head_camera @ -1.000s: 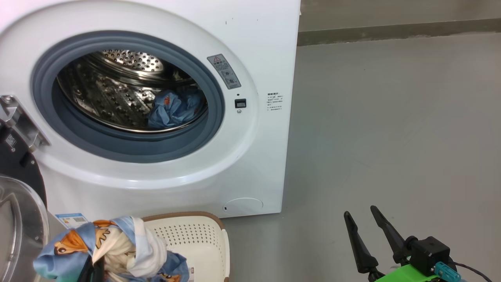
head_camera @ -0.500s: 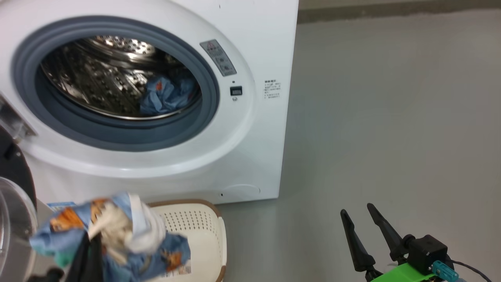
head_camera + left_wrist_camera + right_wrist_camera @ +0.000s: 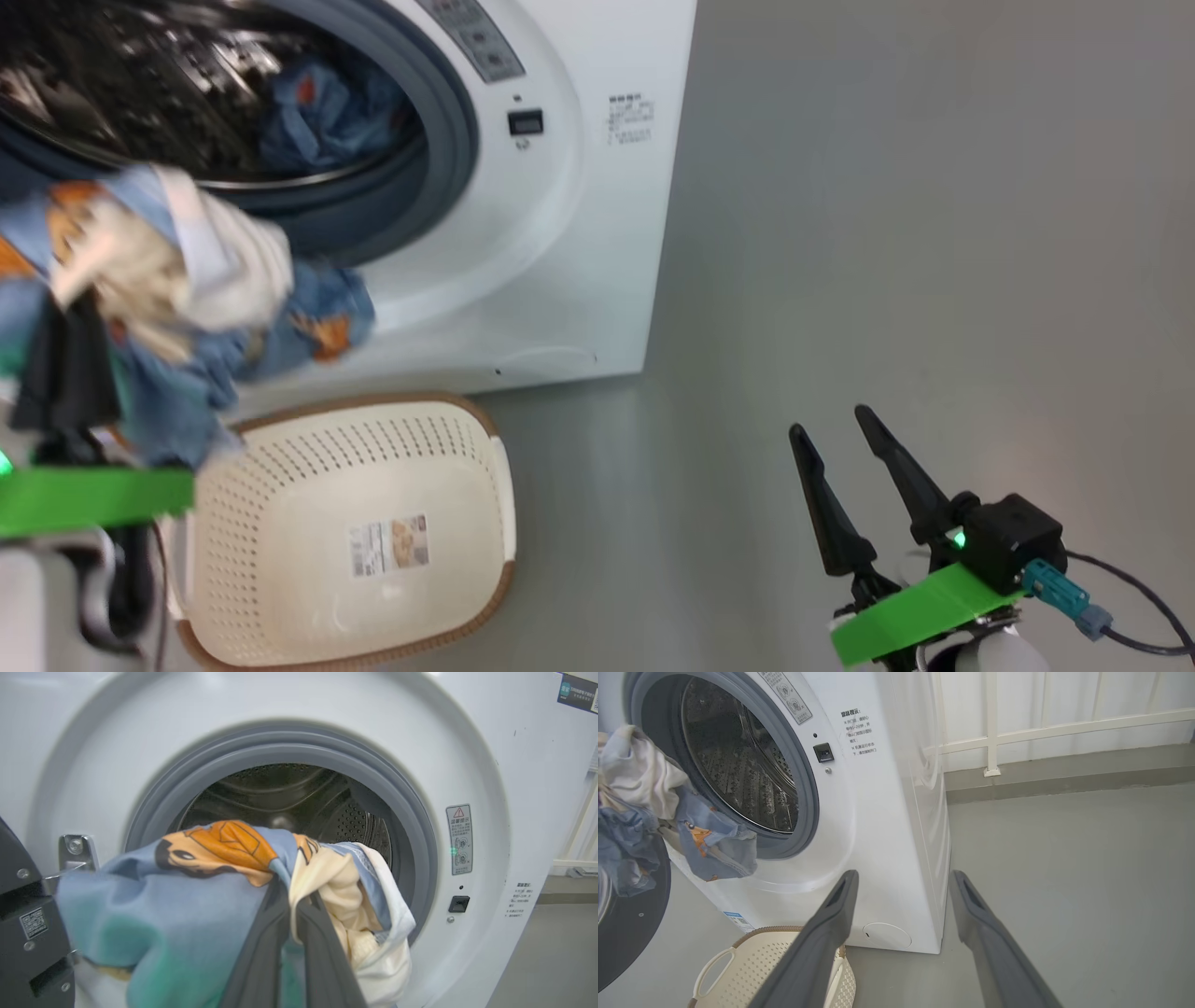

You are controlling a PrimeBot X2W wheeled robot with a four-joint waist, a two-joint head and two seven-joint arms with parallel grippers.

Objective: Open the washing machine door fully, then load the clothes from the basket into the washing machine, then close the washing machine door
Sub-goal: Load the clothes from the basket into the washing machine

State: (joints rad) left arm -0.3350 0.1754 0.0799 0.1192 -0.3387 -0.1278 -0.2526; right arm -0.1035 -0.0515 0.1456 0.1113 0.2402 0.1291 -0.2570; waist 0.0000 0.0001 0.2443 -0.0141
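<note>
1. Apparently midway through the loading step, with the washing machine door (image 3: 630,924) hanging open at the left of the washing machine (image 3: 579,233).
2. Left gripper (image 3: 293,905) clenched on the clothes (image 3: 187,905), a light blue and white bundle raised just in front of the grey gasket (image 3: 280,749), not yet inside the steel drum (image 3: 289,793).
3. Another blue garment (image 3: 327,121) lying inside the drum.
4. Basket (image 3: 373,448) on the floor (image 3: 934,233) below the bundle, bare except for a label sticker (image 3: 387,546).
5. Right gripper (image 3: 831,422) spread wide, grasping nothing, well apart from the machine.
6. Next, probably: push the bundle past the gasket into the drum, let go, pull back clear of loose cloth, then swing the door shut.
</note>
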